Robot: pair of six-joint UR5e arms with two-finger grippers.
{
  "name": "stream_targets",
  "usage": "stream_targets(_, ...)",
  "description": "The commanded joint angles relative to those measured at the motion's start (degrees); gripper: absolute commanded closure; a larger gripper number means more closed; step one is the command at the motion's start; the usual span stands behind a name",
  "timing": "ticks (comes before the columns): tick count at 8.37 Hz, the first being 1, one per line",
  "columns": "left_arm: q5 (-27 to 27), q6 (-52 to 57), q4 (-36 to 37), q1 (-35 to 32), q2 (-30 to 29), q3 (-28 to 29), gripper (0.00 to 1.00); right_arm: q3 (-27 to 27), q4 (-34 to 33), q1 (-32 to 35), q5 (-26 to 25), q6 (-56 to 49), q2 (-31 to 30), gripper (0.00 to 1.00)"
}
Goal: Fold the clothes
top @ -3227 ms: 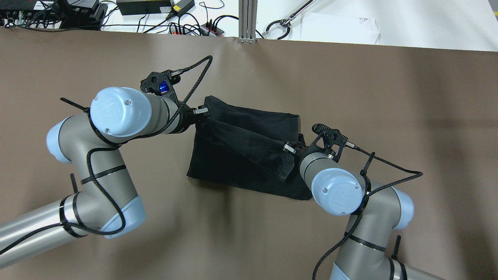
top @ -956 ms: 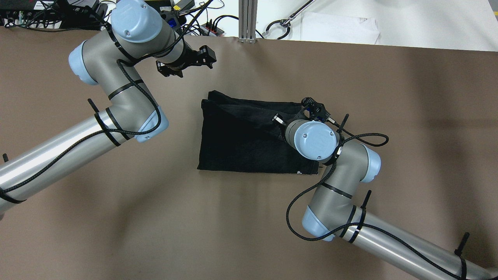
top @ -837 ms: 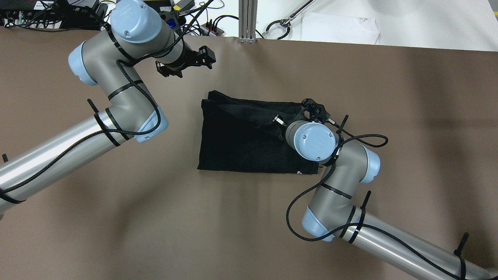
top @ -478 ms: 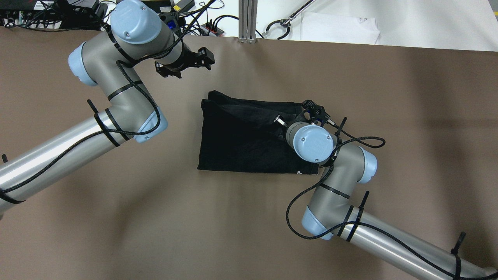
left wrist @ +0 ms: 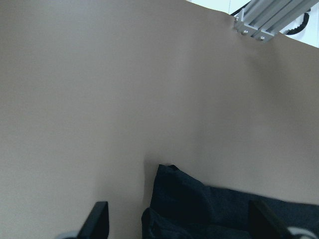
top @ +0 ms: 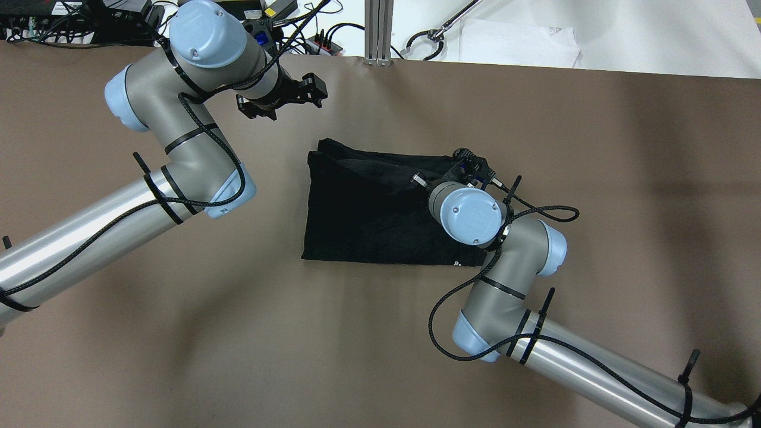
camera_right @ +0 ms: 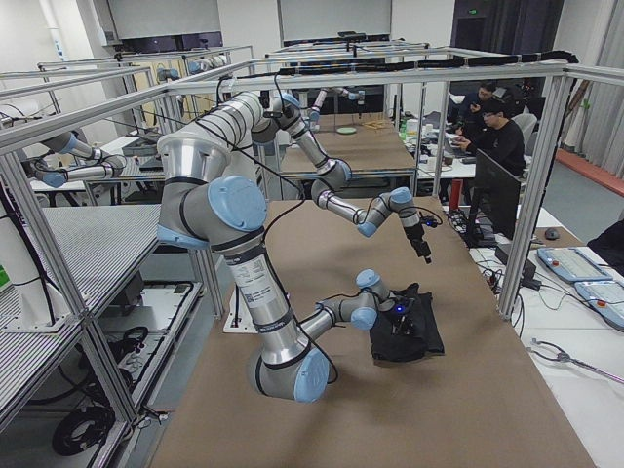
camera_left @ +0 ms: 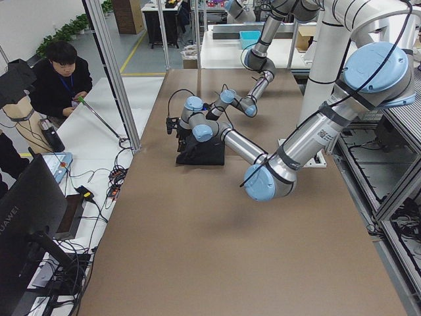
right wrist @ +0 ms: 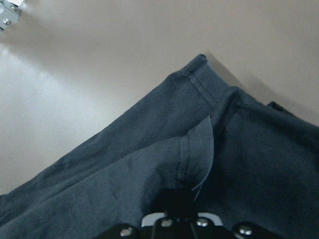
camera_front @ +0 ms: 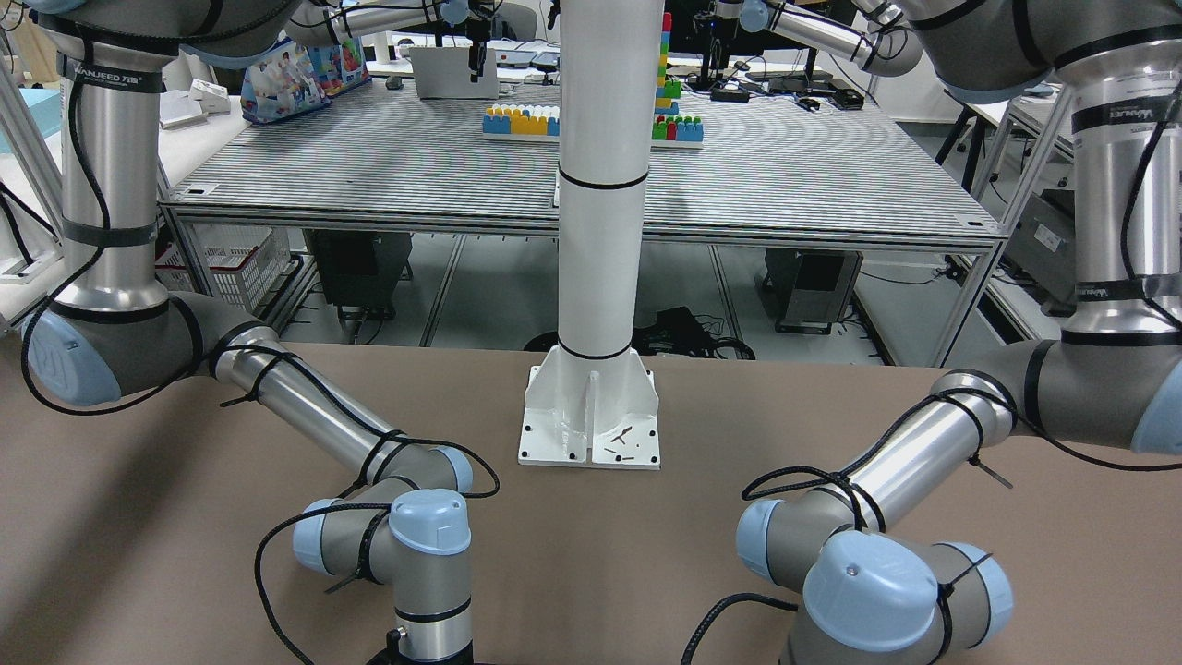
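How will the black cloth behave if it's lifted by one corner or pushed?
Probably floppy: the cloth lies in soft overlapping layers, with a flap curling up in the right wrist view, so it would likely drape and unfold when lifted. Likely light: it lies thin on the table. Pushed, it would probably bunch rather than slide whole, given its already rumpled corner.

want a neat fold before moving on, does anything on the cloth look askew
The black cloth is folded unevenly: the layers at its far left corner are offset, and a hemmed flap in the right wrist view looks lifted, not flat.
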Motion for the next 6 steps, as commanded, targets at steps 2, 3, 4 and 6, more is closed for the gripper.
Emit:
stream_targets(2,0.0,0.0,0.0,0.0,0.0,0.07,0.0,-0.47,0.06,3.04,0.43,-4.42,0.37,1.0)
stream_targets(3,0.0,0.0,0.0,0.09,0.0,0.07,0.0,-2.57,0.06,5.15,0.78,-6.28,0.28,1.0)
stream_targets(4,0.0,0.0,0.0,0.17,0.0,0.07,0.0,-5.37,0.06,6.91,0.87,-7.08,0.46,1.0)
stream_targets(6,0.0,0.0,0.0,0.44,0.52,-0.02,0.0,-7.67,0.06,9.21,1.05,-10.68,0.46,1.0)
